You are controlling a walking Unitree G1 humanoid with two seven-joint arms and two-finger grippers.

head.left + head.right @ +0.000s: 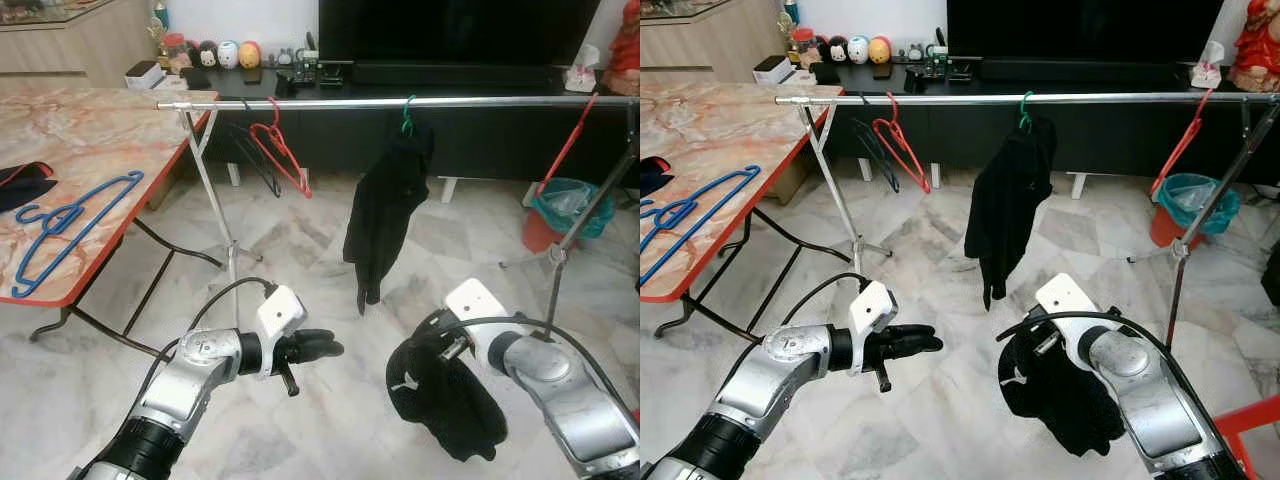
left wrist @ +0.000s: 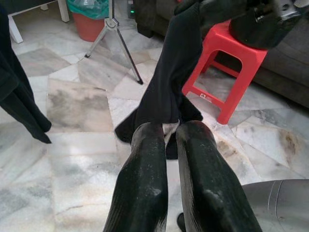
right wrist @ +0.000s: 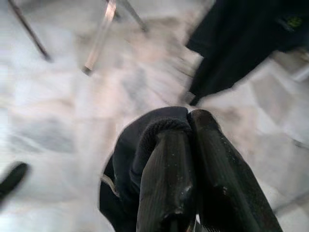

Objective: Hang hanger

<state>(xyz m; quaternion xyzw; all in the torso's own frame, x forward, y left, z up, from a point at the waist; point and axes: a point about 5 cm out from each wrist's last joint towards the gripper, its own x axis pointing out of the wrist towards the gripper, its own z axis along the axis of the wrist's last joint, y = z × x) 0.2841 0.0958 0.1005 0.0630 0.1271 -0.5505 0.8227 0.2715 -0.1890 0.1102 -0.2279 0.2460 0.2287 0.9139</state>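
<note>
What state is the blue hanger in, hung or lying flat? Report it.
Lying flat. The blue hanger rests on the marble table, not on the rail; the right gripper grips a black garment.

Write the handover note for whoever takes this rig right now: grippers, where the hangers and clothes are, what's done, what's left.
Right gripper: shut on a black garment, held low before the rail.
Left gripper: shut, empty, beside it.
On the rail: a dark garment on a green hanger, a red hanger and a black hanger bare, another red hanger at the right end.
A blue hanger lies on the table.
Left: get the held garment onto a hanger and hang it.
</note>
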